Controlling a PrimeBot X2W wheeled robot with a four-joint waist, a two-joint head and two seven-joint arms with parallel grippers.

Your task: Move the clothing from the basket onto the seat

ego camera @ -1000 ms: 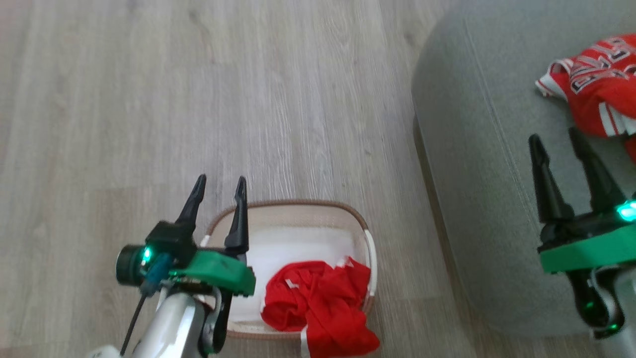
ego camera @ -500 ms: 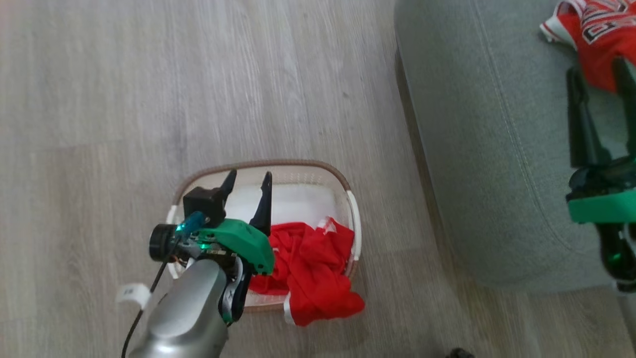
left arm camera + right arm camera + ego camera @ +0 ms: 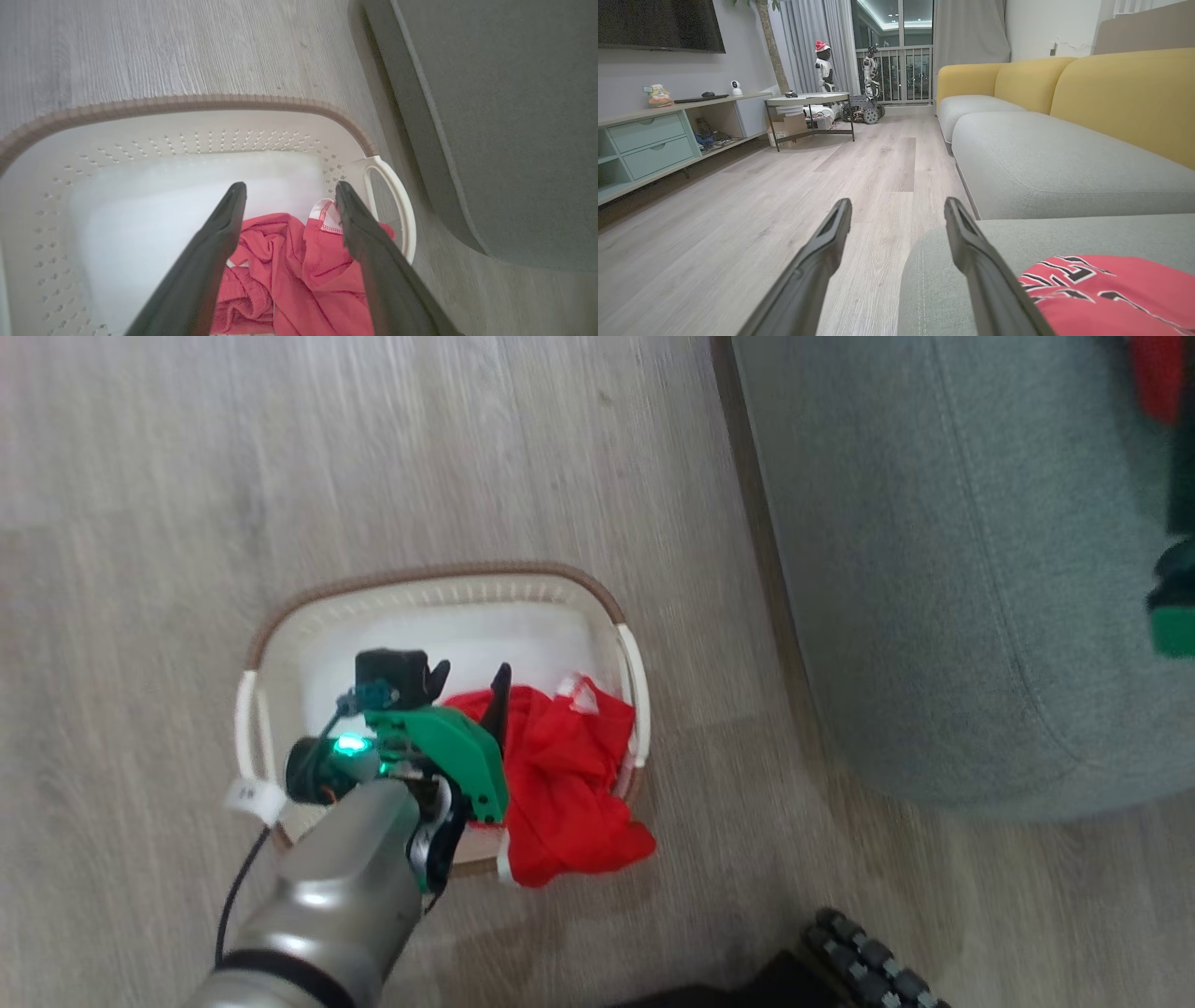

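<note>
Left tool (image 3: 472,670) dropping into the basket (image 3: 420,574), jaws wide, holding nothing.
Head view: since a second ago the left tool is moving from the basket's rim to inside it, beside the red clothing (image 3: 560,775) spilling over the near rim; the seat (image 3: 934,569) is lying right, apart. Left wrist view: the clothing is showing between its fingers. Right wrist view: the right tool (image 3: 898,203), gaping empty, is hovering at the seat's edge beside a garment (image 3: 1101,298) with unreadable lettering.

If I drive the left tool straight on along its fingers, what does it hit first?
Probably the clothing: the left tool, open, points down into the basket with the red heap's upper edge between its fingers. Depth is unclear; one finger may reach the basket's bare white floor first.
</note>
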